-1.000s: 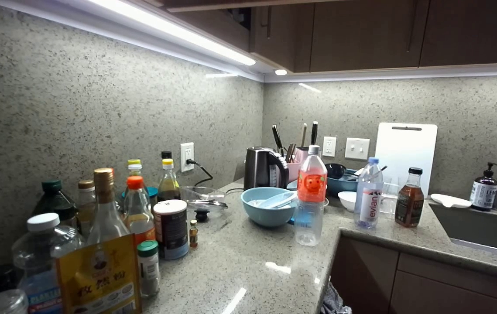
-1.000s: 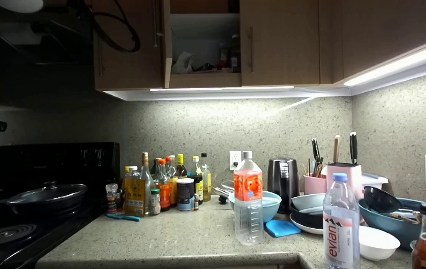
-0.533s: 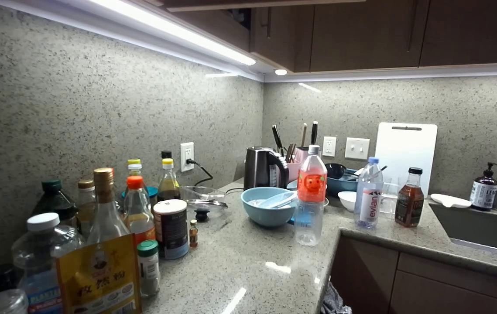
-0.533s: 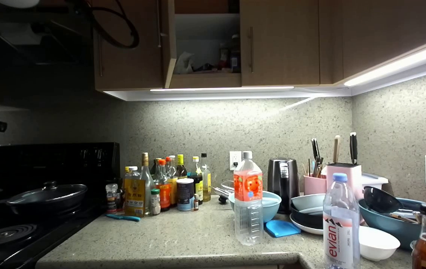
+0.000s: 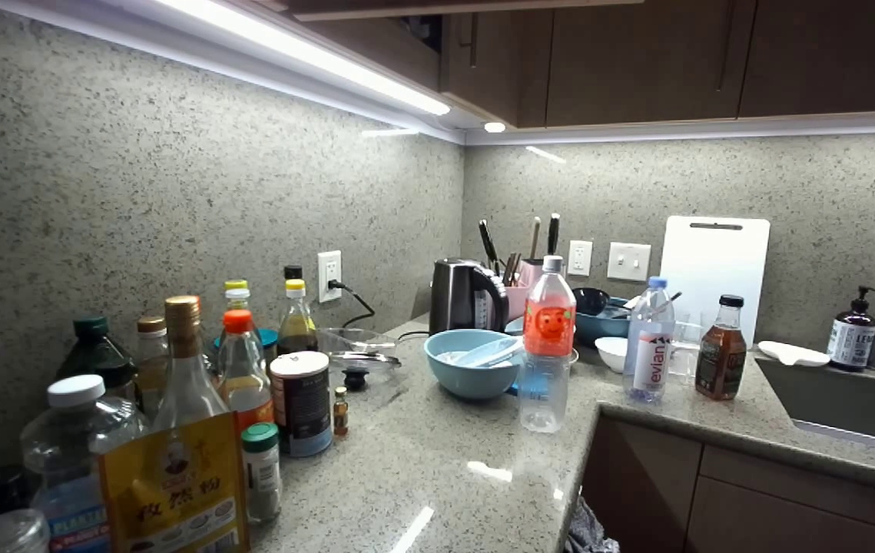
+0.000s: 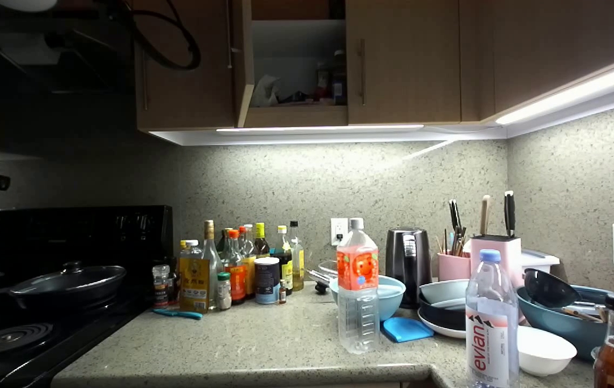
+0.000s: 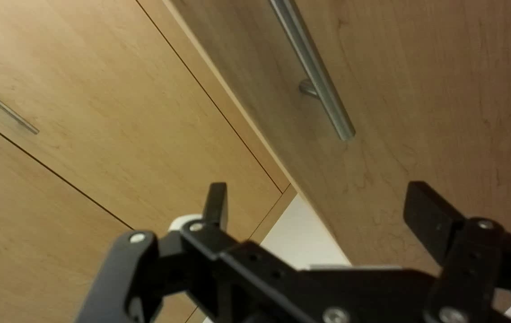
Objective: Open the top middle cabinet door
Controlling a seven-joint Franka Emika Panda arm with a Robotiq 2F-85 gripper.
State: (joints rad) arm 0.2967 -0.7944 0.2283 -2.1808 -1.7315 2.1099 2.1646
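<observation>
Stone-walled kitchen corner, top middle cabinet door (image 6: 243,64) ajar

Speckled stone runs over the backsplash (image 6: 253,183) and the counter (image 6: 231,345), lit by a strip light (image 5: 314,57). Reading each view as a clock, the door stands at eleven o'clock in an exterior view, angled well outward, with the cabinet interior (image 6: 290,43) at three o'clock from it; a crumpled white thing (image 6: 266,90) shows inside. A neighbouring door (image 6: 406,64) at one o'clock lies flush.

In the wrist view, a bar handle (image 7: 313,67) slants at one o'clock on what looks to be the same door's outer face. The gripper (image 7: 320,202) sits at the bottom, fingers (image 7: 430,215) spread wide; neither touches the handle, which lies at twelve o'clock from the gap between them.

Below, in an exterior view, a red-labelled bottle (image 6: 358,285) stands at five o'clock, a kettle (image 6: 408,264) at four, and a lidded pan (image 6: 69,285) at eight.
</observation>
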